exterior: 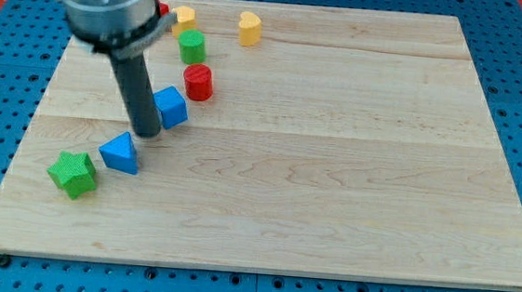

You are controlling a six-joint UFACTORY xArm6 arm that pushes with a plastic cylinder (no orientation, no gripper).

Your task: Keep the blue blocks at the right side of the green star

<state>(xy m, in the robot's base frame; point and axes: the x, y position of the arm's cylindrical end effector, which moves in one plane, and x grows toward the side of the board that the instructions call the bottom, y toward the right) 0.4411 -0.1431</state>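
Note:
The green star [72, 172] lies near the board's lower left. A blue triangular block [121, 152] sits just right of it and slightly higher. A blue cube-like block [171, 107] sits further up and to the right. My tip [147, 133] is on the board between the two blue blocks, just left of and touching or nearly touching the blue cube, and above right of the blue triangle.
A red cylinder [198, 82] and a green cylinder [191, 46] stand above the blue cube. A yellow block [184, 17] and a yellow heart-like block [249, 28] lie near the top edge. A red block [162, 10] is partly hidden behind the arm. The wooden board [334, 170] rests on blue pegboard.

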